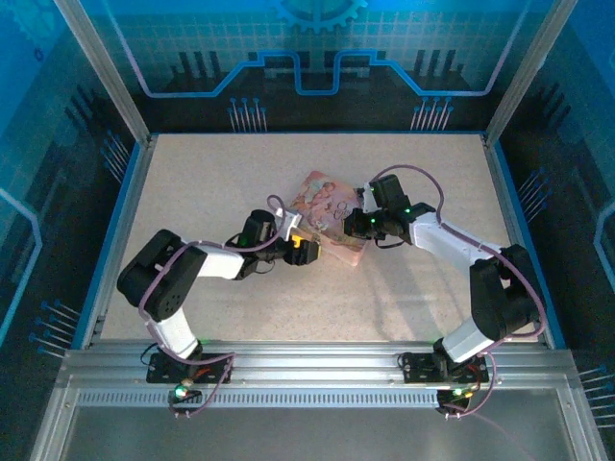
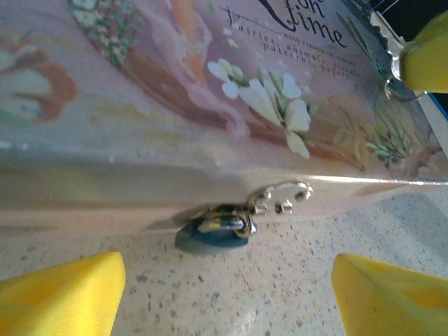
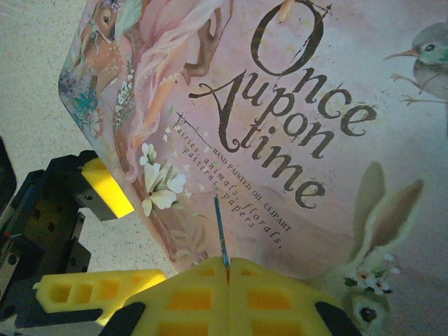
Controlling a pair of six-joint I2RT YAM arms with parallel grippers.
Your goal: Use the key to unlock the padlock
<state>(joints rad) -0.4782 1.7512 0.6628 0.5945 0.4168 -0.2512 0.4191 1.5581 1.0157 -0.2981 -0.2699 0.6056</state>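
Note:
The tiny dark blue padlock (image 2: 213, 234) hangs from the silver hasp (image 2: 283, 194) on the front wall of the pink tin (image 2: 175, 105), resting on the table. My left gripper (image 2: 227, 299) is open, its yellow fingers (image 2: 63, 294) spread wide on either side, a short way back from the padlock. My right gripper (image 3: 227, 269) is shut on the key (image 3: 221, 231), whose thin blade sticks out edge-on over the tin's lid (image 3: 294, 126). From the left wrist the key's toothed blade (image 2: 383, 35) shows above the lid's far corner.
The pink tin (image 1: 327, 213) lies mid-table between my left gripper (image 1: 307, 245) and right gripper (image 1: 357, 223). Blue-edged walls (image 1: 125, 221) frame the speckled table (image 1: 404, 298), with free room in front and behind the tin.

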